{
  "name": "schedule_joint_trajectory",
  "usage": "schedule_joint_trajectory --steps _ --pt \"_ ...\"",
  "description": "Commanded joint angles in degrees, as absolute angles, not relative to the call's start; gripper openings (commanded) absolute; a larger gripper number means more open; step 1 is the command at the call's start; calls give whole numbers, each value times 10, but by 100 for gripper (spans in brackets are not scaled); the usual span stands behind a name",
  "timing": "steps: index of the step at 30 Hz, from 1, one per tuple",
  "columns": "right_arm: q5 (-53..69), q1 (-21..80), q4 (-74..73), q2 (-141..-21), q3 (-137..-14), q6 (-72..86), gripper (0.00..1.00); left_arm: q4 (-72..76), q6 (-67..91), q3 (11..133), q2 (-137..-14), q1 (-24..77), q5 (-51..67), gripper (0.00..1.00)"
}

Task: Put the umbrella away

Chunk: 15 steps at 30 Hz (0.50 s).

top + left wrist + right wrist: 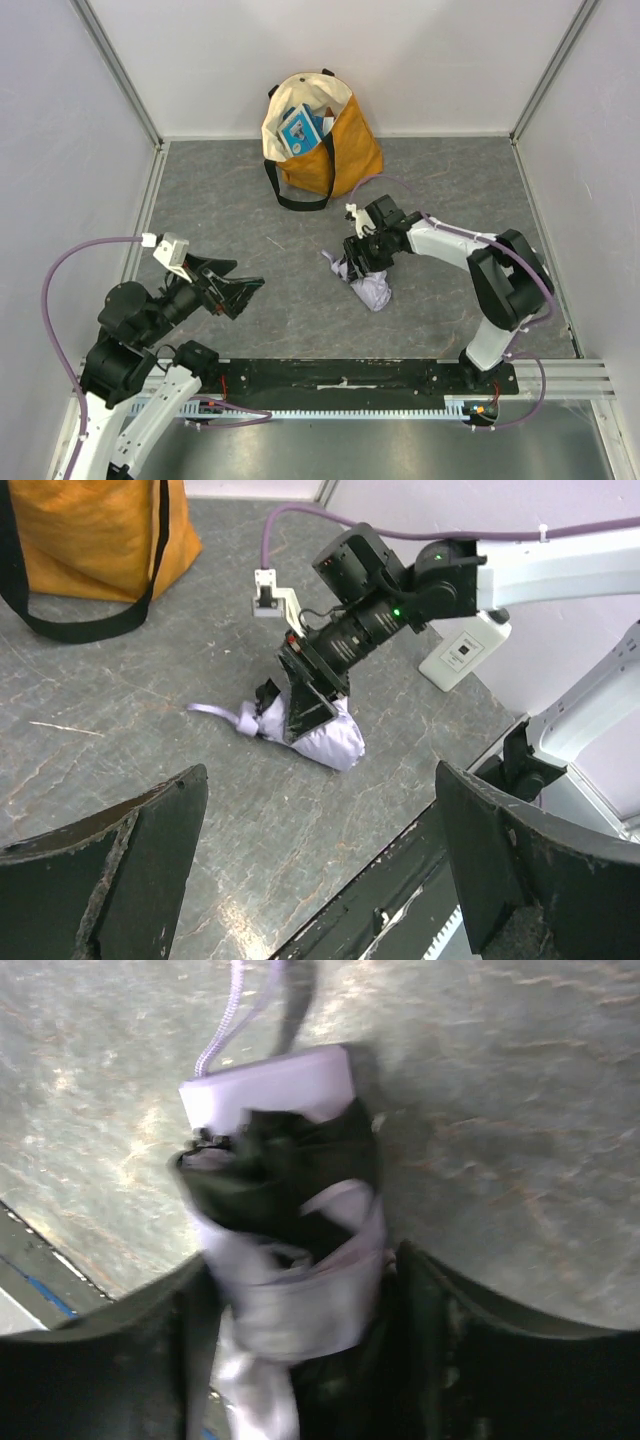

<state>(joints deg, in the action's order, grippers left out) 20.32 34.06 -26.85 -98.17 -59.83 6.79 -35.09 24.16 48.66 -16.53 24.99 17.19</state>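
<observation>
Grasp step: umbrella (372,290) on worktop (250,210) straddled by right hand (360,268); left hand (238,292) released, idle. Next likely needed: firm lift, then carry to far tote bag (345,150)

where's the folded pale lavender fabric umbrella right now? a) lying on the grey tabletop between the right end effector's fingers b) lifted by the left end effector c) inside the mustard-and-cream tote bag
a, the folded pale lavender fabric umbrella lies on the grey tabletop with the right end effector straddling it
</observation>
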Motion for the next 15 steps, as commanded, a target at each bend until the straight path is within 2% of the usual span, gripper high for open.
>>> schedule_joint_trajectory --steps 1,5,10,14,15 --pt "214 303 -262 -1012 -622 115 96 -312 270 469 -179 251 210 99" --pt "26 371 -367 -982 -699 138 98 -306 276 462 -181 250 215 99" --pt "-275 510 -526 -971 -789 209 98 -305 273 472 -179 250 212 98" --pt "-371 589 -616 -996 -820 348 98 -333 258 502 -170 250 172 98" --pt "-403 620 -635 -1005 -828 394 95 -344 254 511 -164 250 153 98"
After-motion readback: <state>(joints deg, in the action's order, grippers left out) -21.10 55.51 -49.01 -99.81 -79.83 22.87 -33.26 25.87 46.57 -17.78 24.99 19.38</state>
